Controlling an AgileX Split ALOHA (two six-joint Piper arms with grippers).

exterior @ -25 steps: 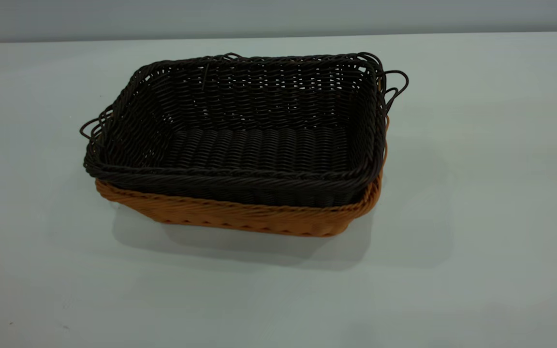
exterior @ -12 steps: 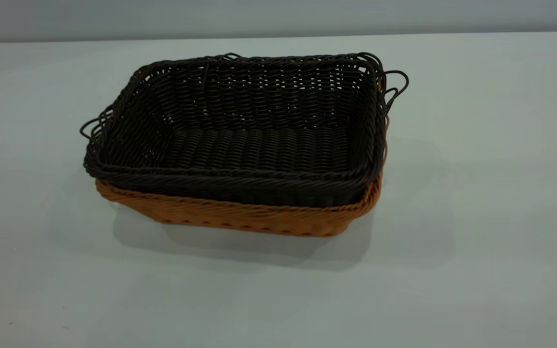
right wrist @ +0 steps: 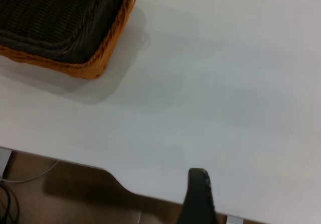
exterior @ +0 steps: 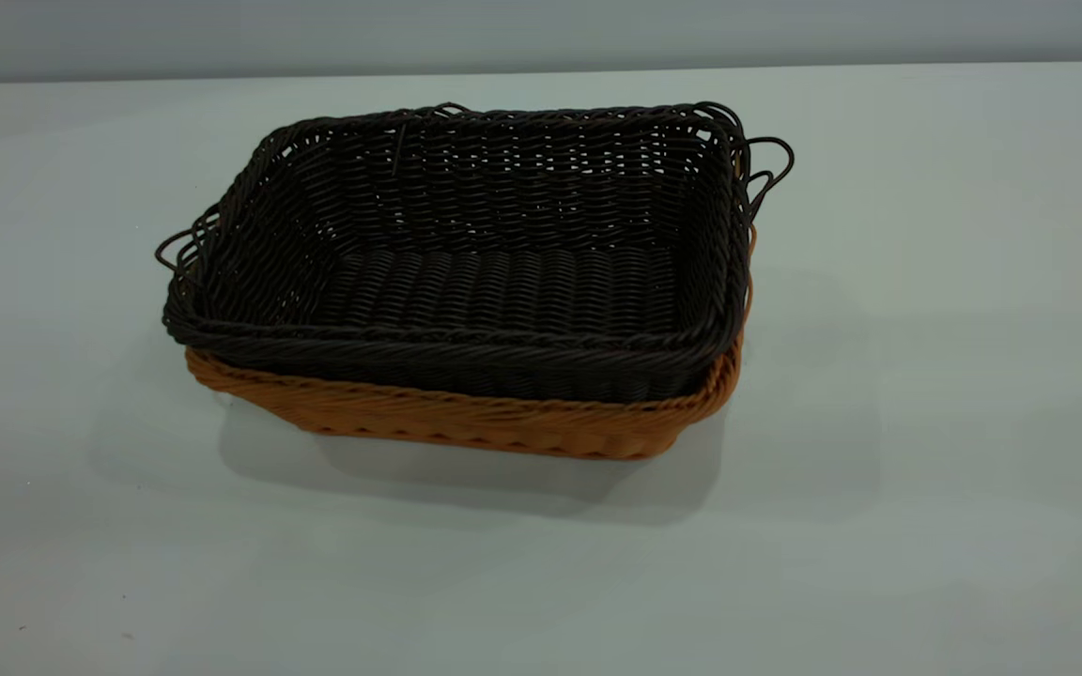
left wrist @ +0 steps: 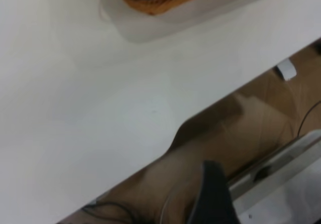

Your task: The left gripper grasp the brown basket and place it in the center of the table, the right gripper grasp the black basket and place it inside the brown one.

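**A:** How far along does it look?

**B:** Finished, by my reading; the black basket (exterior: 466,272) sits nested inside the brown basket (exterior: 466,422), its rim riding a little above the brown rim, and only a strip of the orange weave shows along the near side and at the right corner; the pair stands near the middle of the bench (exterior: 926,422), set slightly toward the far-left side in the outside view.

**A:** Is it seated square?

**B:** Near enough; the dark rim follows the orange one all the way round where I can see it, though some loose strand loops stick out at both ends; whether the bottoms touch is hidden.

**A:** And the arms?

**B:** Neither shows in the outside view; both are pulled back off the pair. The left pincer (left wrist: 213,196) appears only as one dark finger at the border of its own wrist view, hanging out past the bench edge over the floor, with the baskets well apart from it; I cannot tell whether it is apart or together. The right pincer (right wrist: 198,196) is likewise a single dark finger near the bench edge, with a corner of the nested baskets off at a distance; I cannot tell its state either.

**A:** Anything left?

**B:** Nothing that I can judge; both placements look done.
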